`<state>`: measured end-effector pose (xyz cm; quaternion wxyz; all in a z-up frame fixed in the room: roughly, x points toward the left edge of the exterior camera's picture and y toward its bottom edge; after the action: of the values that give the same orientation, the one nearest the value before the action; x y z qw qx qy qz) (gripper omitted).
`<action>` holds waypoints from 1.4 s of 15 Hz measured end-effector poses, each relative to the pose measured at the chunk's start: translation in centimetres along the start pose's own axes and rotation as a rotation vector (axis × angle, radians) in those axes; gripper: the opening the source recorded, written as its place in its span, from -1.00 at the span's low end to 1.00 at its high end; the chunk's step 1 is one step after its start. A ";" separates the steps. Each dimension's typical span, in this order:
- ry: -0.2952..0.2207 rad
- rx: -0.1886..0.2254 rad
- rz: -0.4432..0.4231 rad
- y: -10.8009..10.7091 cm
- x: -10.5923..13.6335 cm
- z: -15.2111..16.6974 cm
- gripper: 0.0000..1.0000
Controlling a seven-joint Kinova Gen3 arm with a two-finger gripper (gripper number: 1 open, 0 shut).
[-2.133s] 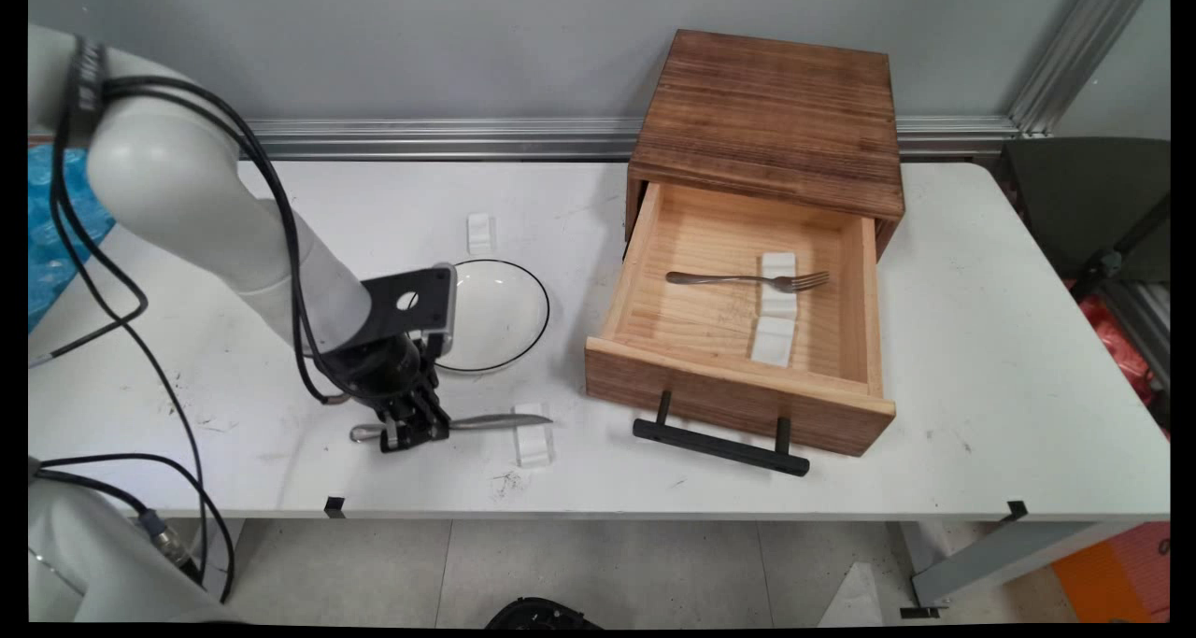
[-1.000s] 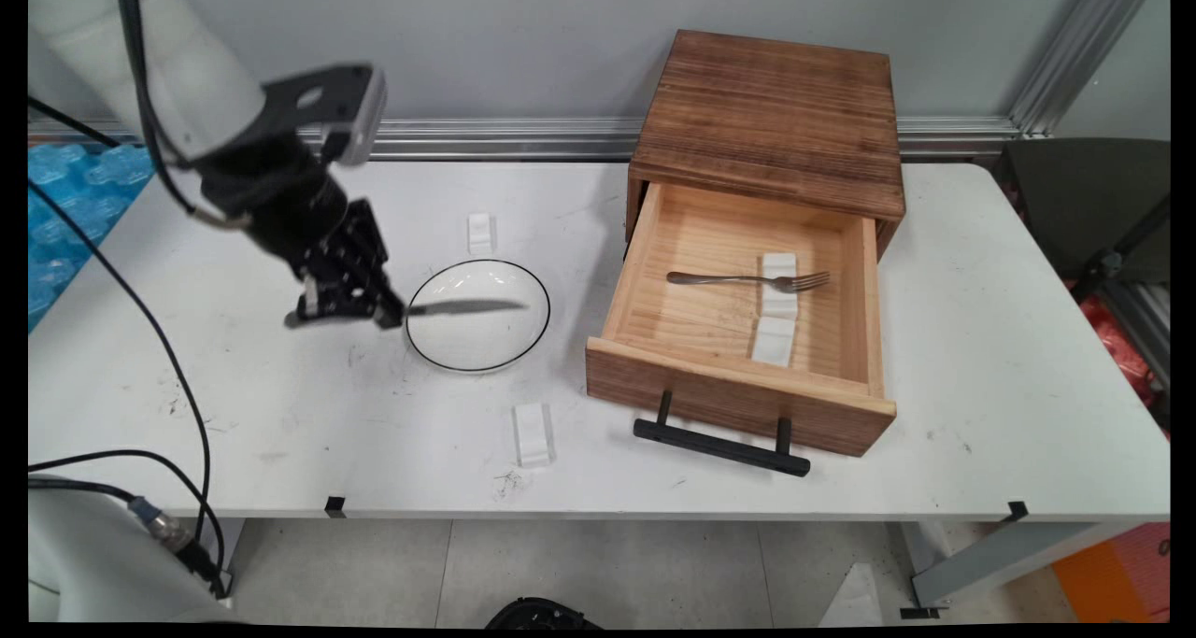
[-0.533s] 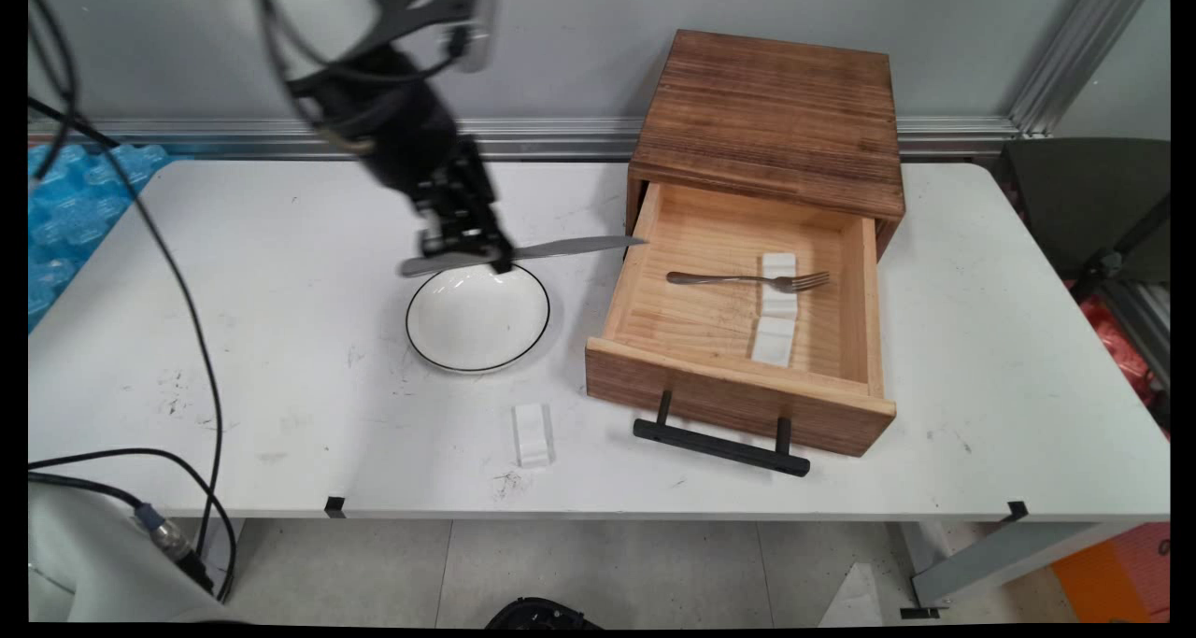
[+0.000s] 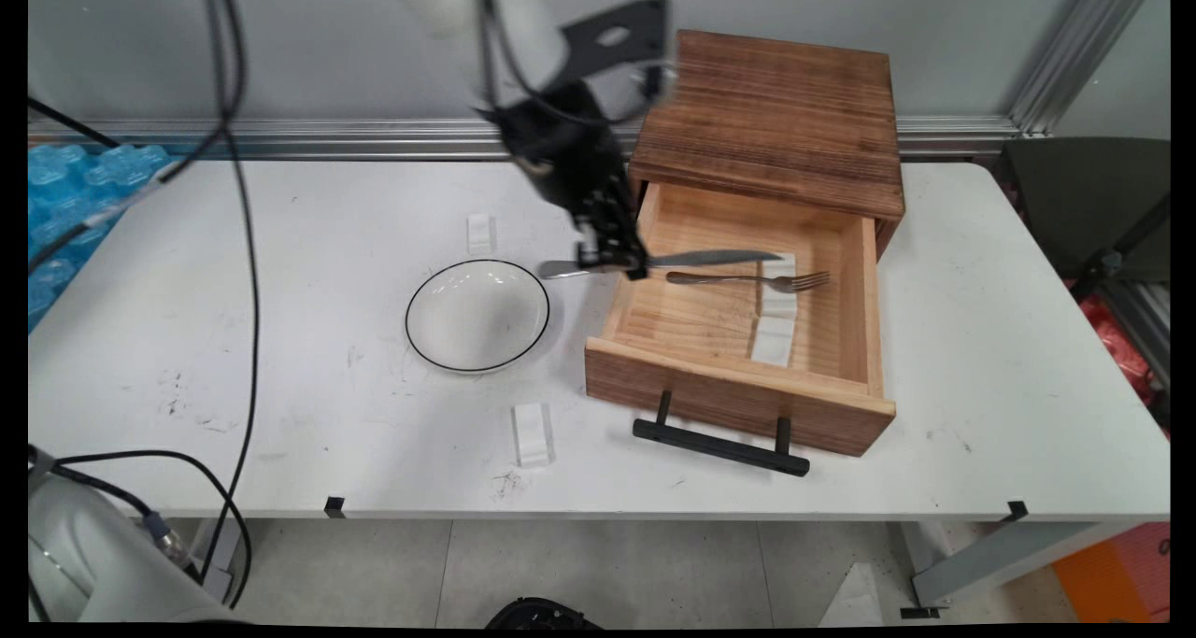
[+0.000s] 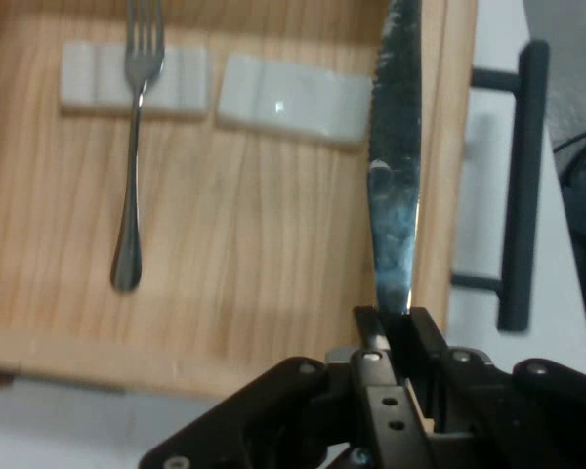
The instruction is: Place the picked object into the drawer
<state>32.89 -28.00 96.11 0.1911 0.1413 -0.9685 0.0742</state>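
main view is showing the gripper (image 4: 612, 262) clamping a knife (image 4: 691, 260) level above the drawer's (image 4: 654, 334) left wall, blade reaching toward the fork (image 4: 747, 278). keeping that blade level seems wise. hand view is revealing the serrated edge and the blocks (image 5: 293, 98) under it.

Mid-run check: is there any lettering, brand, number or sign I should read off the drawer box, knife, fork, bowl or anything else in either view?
None: no readable text in either view.
Wooden drawer box, its open drawer, knife, fork, bowl, white blocks, gripper: all unmarked.
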 end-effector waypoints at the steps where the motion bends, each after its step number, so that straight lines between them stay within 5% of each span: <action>1: 0.000 0.000 0.011 -0.3 1.0 1.4 -1.00; 9: -0.007 0.001 0.062 -2.1 5.2 9.4 -1.00; 21: -0.014 -0.036 0.103 -3.6 6.0 17.4 -1.00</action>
<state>22.51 -36.31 82.82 0.1829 0.0881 -0.9770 0.0655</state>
